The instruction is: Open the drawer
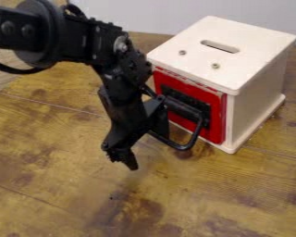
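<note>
Fingers look spread apart to me, one tip pointing down over the wood at the near side and the other over by the big black handle (pixel 188 143). Can't tell if that second one is actually touching the loop or just right beside it, since it's black on black over there. Doesn't look like the gripper (pixel 143 144) is clamped on anything.

So the drawer (pixel 207 118) is the red-fronted one with the dark plate, sitting in the front of a cream-white box (pixel 253 93) at the upper right of the view. Its front sits about level with the box's face, so it looks shut, and the loop sticks out from it toward the gripper, down over the tabletop.

The box has a slot (pixel 220 44) cut in its top, plus a couple of small metal-looking screws (pixel 215 66) nearer the front edge. The black arm (pixel 67 35) comes in from the upper left and bends down in front of the box. All of it's on a brown wooden table (pixel 64 157) with darker marks in the grain, and a pale wall (pixel 151 13) behind.
</note>
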Controlling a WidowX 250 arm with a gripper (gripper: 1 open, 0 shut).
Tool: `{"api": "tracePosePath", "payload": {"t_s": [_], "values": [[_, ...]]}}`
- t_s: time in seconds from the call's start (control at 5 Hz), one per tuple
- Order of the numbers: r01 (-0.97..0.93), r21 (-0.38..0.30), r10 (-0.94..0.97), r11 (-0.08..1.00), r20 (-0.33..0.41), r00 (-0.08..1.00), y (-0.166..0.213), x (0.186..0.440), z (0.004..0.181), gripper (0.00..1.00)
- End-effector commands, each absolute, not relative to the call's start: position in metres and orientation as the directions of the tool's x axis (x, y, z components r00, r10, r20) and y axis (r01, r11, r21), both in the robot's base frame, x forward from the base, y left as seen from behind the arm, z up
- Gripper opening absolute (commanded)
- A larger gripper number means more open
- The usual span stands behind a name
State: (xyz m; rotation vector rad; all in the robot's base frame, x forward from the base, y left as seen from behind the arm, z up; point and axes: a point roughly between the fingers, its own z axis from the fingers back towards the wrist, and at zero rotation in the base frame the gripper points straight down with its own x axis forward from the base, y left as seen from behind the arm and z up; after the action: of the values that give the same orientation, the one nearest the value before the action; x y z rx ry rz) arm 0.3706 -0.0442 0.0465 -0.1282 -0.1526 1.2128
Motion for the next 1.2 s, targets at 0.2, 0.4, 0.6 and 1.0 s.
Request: {"api": "tracePosePath", "payload": {"t_s": [0.2,0.4,0.6,1.0], "values": [[-0.926,-0.171,0.941,0.337,0.089,0.326,-0.0422,0.3678,0.0465,1.00],[-0.930,-0.167,0.944,0.327,0.101,0.314,-0.0410,0.3675,0.0474,1.00],[-0.935,-0.162,0.947,0.316,0.113,0.300,-0.0394,0.3671,0.0481,1.00],[-0.943,-0.152,0.951,0.296,0.138,0.276,-0.0358,0.3665,0.0498,1.00]]}}
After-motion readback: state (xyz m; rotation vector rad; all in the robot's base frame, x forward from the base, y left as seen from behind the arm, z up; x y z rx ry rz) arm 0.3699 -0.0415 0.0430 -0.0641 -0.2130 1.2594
